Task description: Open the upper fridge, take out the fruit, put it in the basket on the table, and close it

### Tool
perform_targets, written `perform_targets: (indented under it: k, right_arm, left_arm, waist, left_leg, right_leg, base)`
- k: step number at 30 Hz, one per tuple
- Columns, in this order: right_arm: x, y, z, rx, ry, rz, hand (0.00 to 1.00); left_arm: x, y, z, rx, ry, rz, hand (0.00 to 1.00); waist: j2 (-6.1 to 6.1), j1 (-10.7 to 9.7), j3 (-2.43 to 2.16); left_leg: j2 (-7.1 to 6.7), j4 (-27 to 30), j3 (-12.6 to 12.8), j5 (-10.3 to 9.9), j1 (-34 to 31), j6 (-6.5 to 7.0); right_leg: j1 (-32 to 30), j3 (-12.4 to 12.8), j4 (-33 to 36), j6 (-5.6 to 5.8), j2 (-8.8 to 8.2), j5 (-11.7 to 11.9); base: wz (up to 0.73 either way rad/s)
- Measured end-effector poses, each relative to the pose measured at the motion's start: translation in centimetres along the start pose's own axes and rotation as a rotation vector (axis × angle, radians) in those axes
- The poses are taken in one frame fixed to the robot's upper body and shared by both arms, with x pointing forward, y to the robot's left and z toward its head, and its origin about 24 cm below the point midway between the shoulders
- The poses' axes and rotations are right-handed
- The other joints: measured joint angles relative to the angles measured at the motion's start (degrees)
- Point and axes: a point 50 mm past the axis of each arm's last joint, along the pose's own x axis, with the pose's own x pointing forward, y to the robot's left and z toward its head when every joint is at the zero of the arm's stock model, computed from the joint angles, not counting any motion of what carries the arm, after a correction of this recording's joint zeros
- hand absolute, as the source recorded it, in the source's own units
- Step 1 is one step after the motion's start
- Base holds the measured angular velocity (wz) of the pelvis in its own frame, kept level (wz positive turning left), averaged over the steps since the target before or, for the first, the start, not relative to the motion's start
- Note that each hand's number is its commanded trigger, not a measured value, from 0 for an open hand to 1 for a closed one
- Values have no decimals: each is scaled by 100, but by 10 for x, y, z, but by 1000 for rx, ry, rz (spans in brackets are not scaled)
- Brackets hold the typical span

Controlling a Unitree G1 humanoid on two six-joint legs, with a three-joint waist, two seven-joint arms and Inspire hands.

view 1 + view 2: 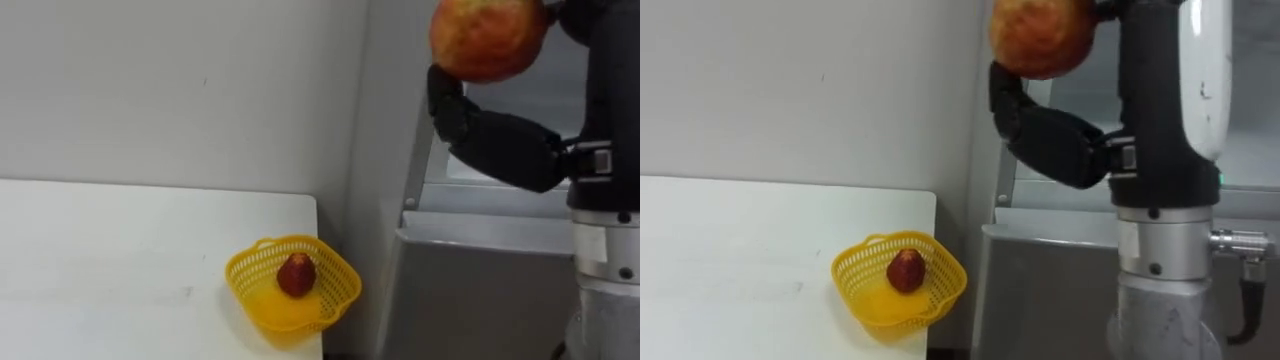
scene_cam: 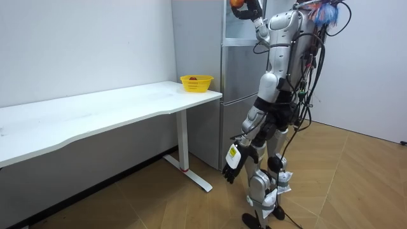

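Note:
A large red and yellow fruit (image 1: 488, 38) is held high in front of the upper part of the grey fridge (image 1: 480, 290). My right hand (image 1: 500, 148) is raised beneath it, thumb and fingers curled up round its underside. In the room view the fruit (image 2: 236, 2) is at the picture's top edge, at head height, with the right hand (image 2: 249, 9) on it. I stand close to the fridge, facing it. My left hand (image 2: 232, 166) hangs by my thigh, fingers relaxed and holding nothing.
A yellow mesh basket (image 1: 245, 268) stands at the near right corner of the white table (image 1: 120, 260), beside the fridge, with one small red fruit (image 1: 297, 275) in it. The table runs off left along the white wall. Wooden floor lies behind me.

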Motion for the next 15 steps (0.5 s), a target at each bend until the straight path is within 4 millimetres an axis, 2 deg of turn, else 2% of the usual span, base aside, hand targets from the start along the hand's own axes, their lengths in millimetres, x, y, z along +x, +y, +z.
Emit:
perform_targets:
  k: [2,4,6,8,11,15]
  right_arm:
    - [-2,5,3,-9,-15,26,100]
    - [-2,7,4,-34,-30,47,100]
    - [-2,8,5,-47,-40,68,100]
    - [-3,11,6,-45,-49,95,100]
    - [-7,21,12,-33,-72,158,100]
    - [-12,33,14,-37,-95,251,100]
  left_arm:
    - [0,2,3,2,-8,2,0]
    - [1,8,11,6,-27,9,0]
    - [2,12,12,10,-40,16,0]
    - [2,13,12,19,-42,15,0]
    - [1,15,11,49,-40,15,0]
    - [1,17,4,57,-24,-11,0]
  waist:
    - [-59,41,0]
    - [-166,118,40]
    - [-272,186,17]
    - [-329,219,33]
    - [-342,241,64]
    - [-351,310,77]
  left_leg:
    - [1,-6,5,0,-3,0]
    - [-1,-23,3,-1,-10,0]
    - [0,-35,-5,-1,-43,-1]
    - [-3,8,-20,-5,-41,3]
    - [-9,41,-82,-31,-41,12]
    - [-14,54,-182,-30,-86,9]
  right_leg:
    - [10,5,25,-1,0,-1]
    - [-16,7,83,-5,-9,-21]
    - [-41,1,82,-7,-6,-21]
    - [-7,-17,82,-6,-10,-20]
    - [30,-55,77,-1,-16,-18]
    - [29,-155,75,-1,-27,-18]
  base:
    - [0]
    - [0]
    - [0]
    - [6]
    - [10]
    - [12]
